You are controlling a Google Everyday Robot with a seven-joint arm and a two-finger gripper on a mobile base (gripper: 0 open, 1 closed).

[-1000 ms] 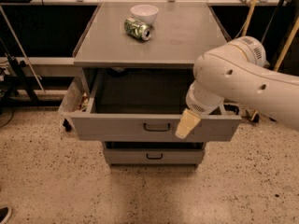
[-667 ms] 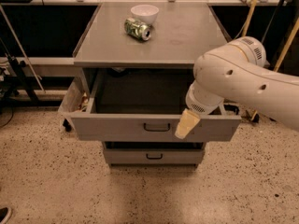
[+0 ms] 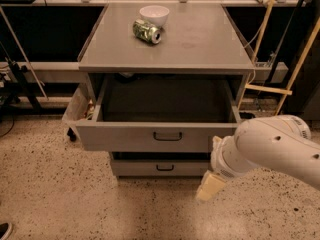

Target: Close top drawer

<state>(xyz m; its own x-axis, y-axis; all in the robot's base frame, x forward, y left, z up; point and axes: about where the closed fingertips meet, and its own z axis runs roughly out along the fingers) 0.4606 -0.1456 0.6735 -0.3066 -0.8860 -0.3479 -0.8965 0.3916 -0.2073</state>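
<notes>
The top drawer [image 3: 125, 136] of the grey cabinet [image 3: 200, 44] is pulled far out. Its deep box is empty and its black loop handle [image 3: 167, 136] sits mid-front. My gripper [image 3: 211, 185], a cream tip on the white arm [image 3: 270, 149], hangs low at the right. It is below the drawer's front right corner, in front of the lower drawer level, and apart from the drawer front.
A white bowl [image 3: 154, 15] and a green can [image 3: 147, 31] lying on its side rest on the cabinet top. A lower drawer [image 3: 140, 167] sits partly open beneath. A pale bin [image 3: 77, 111] hangs at the cabinet's left side. Wooden poles [image 3: 295, 69] lean at the right. The floor is speckled.
My gripper has dropped from the drawer's front rim, near its right end, to below the drawer and a little to the right. The drawer stays open as before.
</notes>
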